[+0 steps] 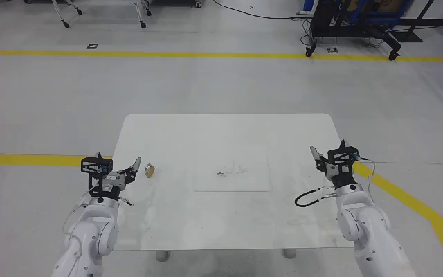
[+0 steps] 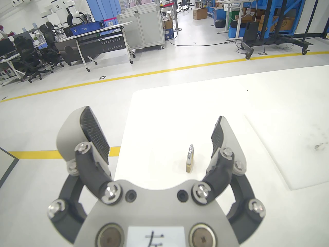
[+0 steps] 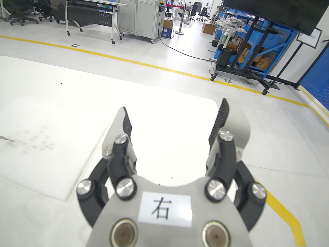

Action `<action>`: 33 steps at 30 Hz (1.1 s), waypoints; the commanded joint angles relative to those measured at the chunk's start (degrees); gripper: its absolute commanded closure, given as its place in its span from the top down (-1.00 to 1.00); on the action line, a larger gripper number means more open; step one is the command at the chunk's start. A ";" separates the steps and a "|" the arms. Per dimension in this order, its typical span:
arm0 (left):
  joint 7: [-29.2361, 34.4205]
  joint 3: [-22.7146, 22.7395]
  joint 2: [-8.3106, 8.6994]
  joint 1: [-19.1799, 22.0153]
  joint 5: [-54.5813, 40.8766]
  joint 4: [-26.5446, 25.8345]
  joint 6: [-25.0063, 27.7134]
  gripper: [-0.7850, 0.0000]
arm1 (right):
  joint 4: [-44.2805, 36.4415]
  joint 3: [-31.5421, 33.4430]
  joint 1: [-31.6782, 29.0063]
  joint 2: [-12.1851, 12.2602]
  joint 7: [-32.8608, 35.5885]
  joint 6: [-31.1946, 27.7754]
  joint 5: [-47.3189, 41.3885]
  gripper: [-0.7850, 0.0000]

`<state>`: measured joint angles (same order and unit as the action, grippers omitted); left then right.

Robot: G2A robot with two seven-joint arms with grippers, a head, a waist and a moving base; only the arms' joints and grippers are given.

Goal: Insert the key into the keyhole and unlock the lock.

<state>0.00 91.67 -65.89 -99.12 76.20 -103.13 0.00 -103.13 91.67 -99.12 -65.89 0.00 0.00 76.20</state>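
Lock (image 2: 189, 159) sits untouched on the table (image 1: 277, 138), just ahead of the left gripper (image 2: 154, 119), whose jaws stand wide apart and hold nothing; no step looks done yet. Farther off on the mat (image 1: 208, 181) lies a small thing, perhaps the key (image 1: 228, 172); well apart, the right gripper (image 3: 174, 109) is likewise wide and empty.

- The lock (image 1: 149, 170) (image 2: 190, 159) is a small brass-coloured padlock with a silver shackle, shackle closed.
- It rests on the white table (image 1: 228, 221), near its left edge.
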 commanded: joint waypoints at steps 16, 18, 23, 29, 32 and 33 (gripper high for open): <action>0.00 0.00 0.00 0.00 0.00 0.00 0.00 1.00 | 2.76 -7.73 6.69 -0.11 4.11 -10.44 4.13 1.00; 0.00 0.00 0.00 0.00 0.00 0.00 0.00 1.00 | 6.39 -10.92 10.76 -0.35 4.67 -16.22 2.41 1.00; 0.00 0.00 0.00 0.00 0.00 0.00 0.00 1.00 | 17.87 -20.47 21.28 -1.31 4.95 -32.84 -0.79 1.00; 0.00 0.00 0.00 0.00 0.00 0.00 0.00 1.00 | 33.41 -28.80 32.94 -2.86 1.99 -48.89 -3.54 1.00; 0.00 0.00 0.00 0.00 0.00 0.00 0.00 1.00 | 39.02 -32.42 37.74 -3.73 -0.67 -54.24 -2.32 0.76; 0.00 0.00 0.00 0.00 0.00 0.00 0.00 1.00 | 40.76 -33.51 39.25 -4.11 -1.57 -54.43 -1.76 0.73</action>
<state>0.00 91.67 -65.89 -99.12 76.20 -103.13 0.00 -64.51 59.47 -61.76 -69.63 -0.61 -53.78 73.76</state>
